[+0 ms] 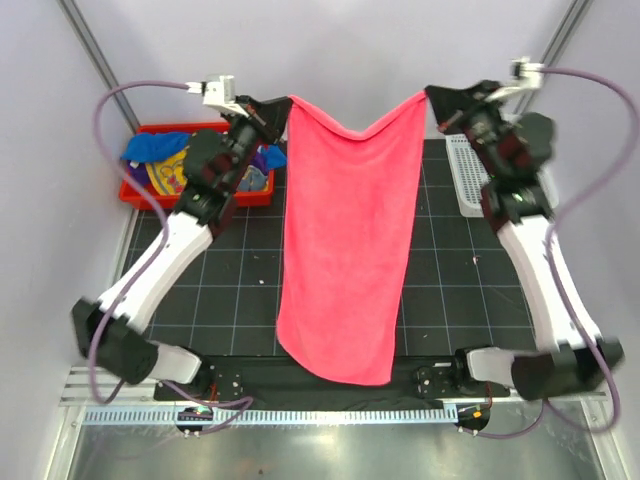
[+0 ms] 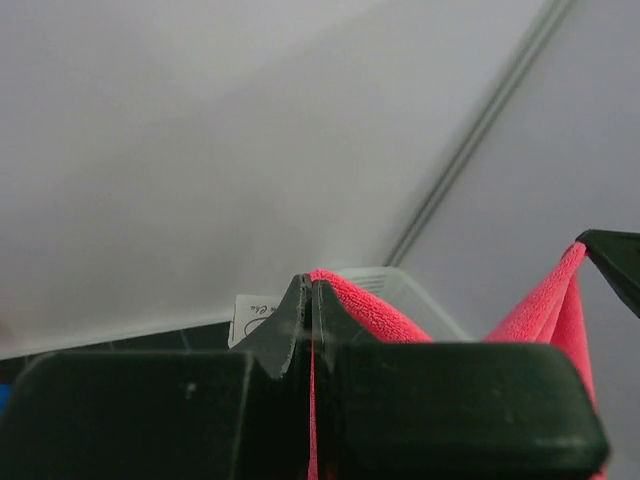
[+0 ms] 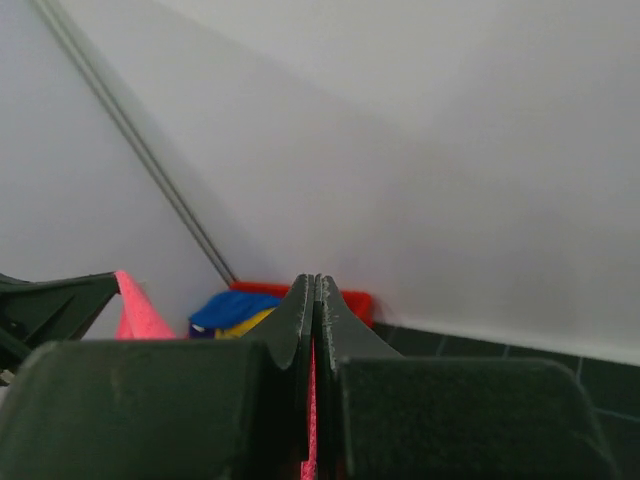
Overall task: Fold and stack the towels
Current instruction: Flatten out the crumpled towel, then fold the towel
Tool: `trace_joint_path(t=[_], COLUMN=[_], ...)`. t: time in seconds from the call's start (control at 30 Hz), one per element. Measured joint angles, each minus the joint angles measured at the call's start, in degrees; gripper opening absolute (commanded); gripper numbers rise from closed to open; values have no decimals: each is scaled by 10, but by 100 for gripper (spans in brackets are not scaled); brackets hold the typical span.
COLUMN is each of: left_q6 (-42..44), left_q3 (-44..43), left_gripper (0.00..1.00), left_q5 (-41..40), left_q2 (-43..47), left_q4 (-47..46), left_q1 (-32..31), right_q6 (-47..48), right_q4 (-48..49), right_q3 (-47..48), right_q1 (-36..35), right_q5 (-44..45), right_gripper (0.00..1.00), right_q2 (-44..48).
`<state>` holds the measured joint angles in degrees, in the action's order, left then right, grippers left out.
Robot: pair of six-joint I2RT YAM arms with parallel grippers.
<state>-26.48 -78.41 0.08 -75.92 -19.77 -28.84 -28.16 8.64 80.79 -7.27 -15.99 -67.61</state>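
You have the hot pink towel [image 1: 345, 250] hanging between both arms, well above the black gridded mat [image 1: 450, 290]. The left gripper [image 1: 284, 108] pinches its top left corner, and the right gripper [image 1: 430, 100] pinches its top right corner. In each wrist view the jaws are pressed together with only a thin line of pink cloth between them, so each gripper is closed on the towel. The top edge sags in a V shape between the two grippers. Below that, the towel falls as one long sheet. In the top view its lower edge appears over the near edge of the mat, between the two arm bases. Whether this lower edge touches the table, you cannot tell from these views.

At the far left stands the red plastic bin [image 1: 140, 196], partly behind the left arm. More towels lie in it in a heap. You can see a bright blue towel [image 1: 155, 147] and a yellow-orange towel [image 1: 165, 178]. There is also a purple towel [image 1: 268, 158], which the left arm partly hides. At the far right the white mesh basket [image 1: 462, 175] lies on the mat, and the right arm covers part of it.
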Motion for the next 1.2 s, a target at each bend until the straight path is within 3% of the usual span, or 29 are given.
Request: trace_joint_path(t=[0.13, 0.23, 0.4, 0.57, 0.67, 0.87, 1.2], left_q6=[-35, -70, -136, -182, -196, -199, -210], left_q3=[-10, -78, -311, -520, -565, -567, -504], left_gripper=[0, 0, 0, 0, 0, 0, 0], left_q5=[26, 59, 118, 151, 161, 167, 217], left_q2=[-148, -301, -570, -751, -786, -786, -753], left_q4=[-52, -72, -82, -45, -28, -37, -54], left_q1=[65, 105, 155, 186, 195, 196, 197], right_q6=[12, 10, -3, -18, -28, -48, -66], right_q4=[39, 53, 25, -23, -40, -21, 9], right_q3=[-3, 49, 271, 479, 509, 501, 302], right_q1=[4, 16, 31, 37, 37, 35, 35], right_q5=[10, 7, -2, -3, -3, -7, 0], right_gripper=[1, 1, 1, 1, 1, 1, 1], right_q2=[-176, -335, -627, -807, -835, -831, -716])
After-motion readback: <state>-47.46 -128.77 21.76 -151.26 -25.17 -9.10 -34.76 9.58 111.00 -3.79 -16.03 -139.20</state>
